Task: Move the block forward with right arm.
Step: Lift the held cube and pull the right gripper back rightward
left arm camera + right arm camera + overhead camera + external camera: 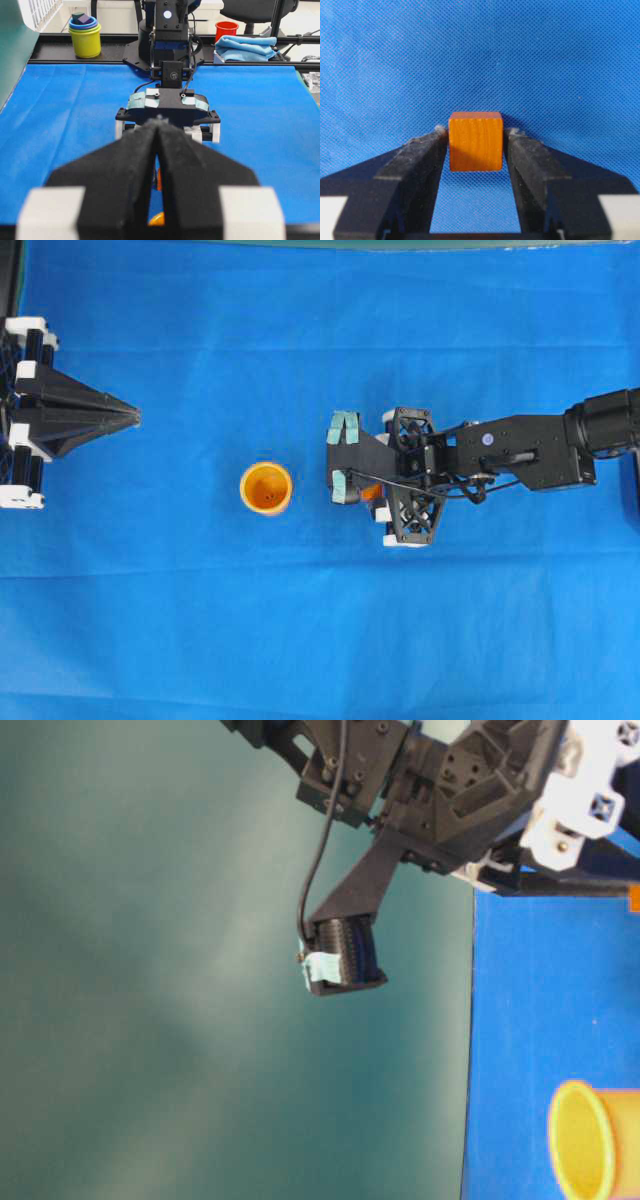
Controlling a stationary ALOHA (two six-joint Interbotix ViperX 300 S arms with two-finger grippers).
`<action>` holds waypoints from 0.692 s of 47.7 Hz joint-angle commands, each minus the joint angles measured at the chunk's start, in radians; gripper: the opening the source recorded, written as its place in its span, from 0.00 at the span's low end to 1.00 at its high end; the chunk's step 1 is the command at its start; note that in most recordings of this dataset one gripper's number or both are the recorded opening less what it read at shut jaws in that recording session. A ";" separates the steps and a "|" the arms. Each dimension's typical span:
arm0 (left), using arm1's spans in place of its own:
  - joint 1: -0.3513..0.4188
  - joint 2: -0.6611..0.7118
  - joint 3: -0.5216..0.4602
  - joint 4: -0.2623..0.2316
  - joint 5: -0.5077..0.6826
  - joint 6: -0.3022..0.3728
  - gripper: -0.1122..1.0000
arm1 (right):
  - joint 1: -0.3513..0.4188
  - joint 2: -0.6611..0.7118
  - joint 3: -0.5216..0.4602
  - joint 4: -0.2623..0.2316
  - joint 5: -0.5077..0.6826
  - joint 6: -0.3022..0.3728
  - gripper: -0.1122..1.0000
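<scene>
Orange wood marks the small cube block (475,141), which is seen on the blue cloth table cover (200,620) between the two black fingers of the right gripper (475,137). The jaws are spread wide and flank the block closely; whether the pads touch it cannot be told. No grasp is made yet, so closing and carrying forward are judged to remain. The round orange-yellow cup (266,488) stands near. The left gripper (158,150) is clenched and parked well apart.

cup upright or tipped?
Upright: the cup shows its round open mouth to the overhead view, standing on the blue cloth.
</scene>
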 commanded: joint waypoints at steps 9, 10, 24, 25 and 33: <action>0.003 0.003 -0.034 0.003 -0.006 0.002 0.11 | 0.002 -0.023 -0.012 0.002 0.017 0.000 0.51; 0.003 0.005 -0.034 0.003 -0.006 0.002 0.11 | 0.002 -0.025 -0.014 0.002 0.023 0.000 0.49; 0.003 0.005 -0.035 0.003 -0.006 0.002 0.11 | 0.003 -0.156 -0.057 0.002 0.123 0.002 0.46; 0.003 0.005 -0.035 0.003 -0.006 0.002 0.11 | 0.003 -0.167 -0.060 0.002 0.133 0.002 0.46; 0.003 0.005 -0.035 0.003 -0.006 0.002 0.11 | 0.005 -0.249 -0.081 0.002 0.233 0.002 0.46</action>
